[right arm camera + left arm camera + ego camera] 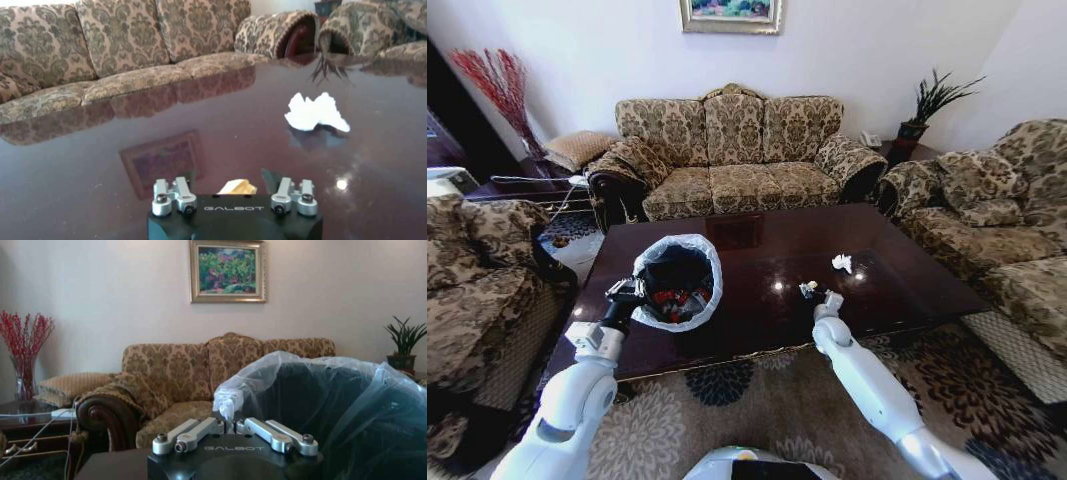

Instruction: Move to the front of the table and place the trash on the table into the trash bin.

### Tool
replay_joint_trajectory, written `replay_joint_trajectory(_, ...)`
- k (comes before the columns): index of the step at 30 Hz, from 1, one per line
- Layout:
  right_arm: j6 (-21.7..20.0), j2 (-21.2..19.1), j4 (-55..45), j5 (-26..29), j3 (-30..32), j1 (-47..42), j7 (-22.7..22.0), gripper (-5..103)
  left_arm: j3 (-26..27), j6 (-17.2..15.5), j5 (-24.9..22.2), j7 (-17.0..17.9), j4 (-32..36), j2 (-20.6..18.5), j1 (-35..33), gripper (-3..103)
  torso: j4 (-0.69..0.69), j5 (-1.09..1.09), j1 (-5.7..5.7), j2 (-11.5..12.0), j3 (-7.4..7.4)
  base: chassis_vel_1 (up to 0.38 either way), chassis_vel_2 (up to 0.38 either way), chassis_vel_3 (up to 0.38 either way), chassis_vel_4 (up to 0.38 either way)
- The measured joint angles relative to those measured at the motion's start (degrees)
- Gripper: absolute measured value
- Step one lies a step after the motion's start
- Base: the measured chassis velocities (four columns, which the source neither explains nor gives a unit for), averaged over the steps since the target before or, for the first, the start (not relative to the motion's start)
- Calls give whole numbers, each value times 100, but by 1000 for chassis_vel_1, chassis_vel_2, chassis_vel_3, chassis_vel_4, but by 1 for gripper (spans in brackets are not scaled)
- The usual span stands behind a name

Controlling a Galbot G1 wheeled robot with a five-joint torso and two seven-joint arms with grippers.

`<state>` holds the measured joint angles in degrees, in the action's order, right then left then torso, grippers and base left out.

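Sofas ring the room on three sides, and the dark glossy table (907, 275) sits dead centre in front of me.

My left gripper (627, 291) is at the near left of the table with the bin (677, 280), its fingers closed on the rim where the white liner folds over. The bin is tilted, mouth towards me, and I can see red bits already lying inside. My guess is I'm keeping it tipped so the opening faces my other arm.

Over to the right: my right gripper (233, 192) is low over the table, near the middle, with its fingers spread apart. Between them sits a yellow scrap (237, 187), resting on the wood. The fingers flank it but I can't tell that either one is touching it, so I'm not calling it held. It looks like I'm lined up straight behind it so both fingers can come in on its sides.

Just beyond, farther in and a little to the right, a crumpled white wad (841, 263) lies alone on the table, well clear of the gripper. By my reckoning it's the last one after the scrap.
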<state>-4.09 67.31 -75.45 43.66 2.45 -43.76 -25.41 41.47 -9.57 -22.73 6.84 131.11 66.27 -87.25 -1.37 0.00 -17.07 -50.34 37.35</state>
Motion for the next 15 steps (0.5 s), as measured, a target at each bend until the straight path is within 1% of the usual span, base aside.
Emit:
replay_joint_trajectory(1, -13, 16, 42, 6, -16, 15, 3, 61, -3, 12, 0, 0, 0, 1, 1, 4, 0, 0, 0, 0, 0, 0, 0, 0, 0)
replay_joint_trajectory(4, -26, 57, 139, 4, -46, 24, 37, 60, -2, 59, -3, 6, 0, -5, 4, 4, 1, 0, 0, 0, 0, 0, 0, 0, 0)
replay_joint_trajectory(15, -25, 142, 269, -38, -54, 22, 103, 62, 38, 132, -21, 13, -5, -14, 25, 4, 1, 0, 0, 0, 0, 0, 0, 0, 0)
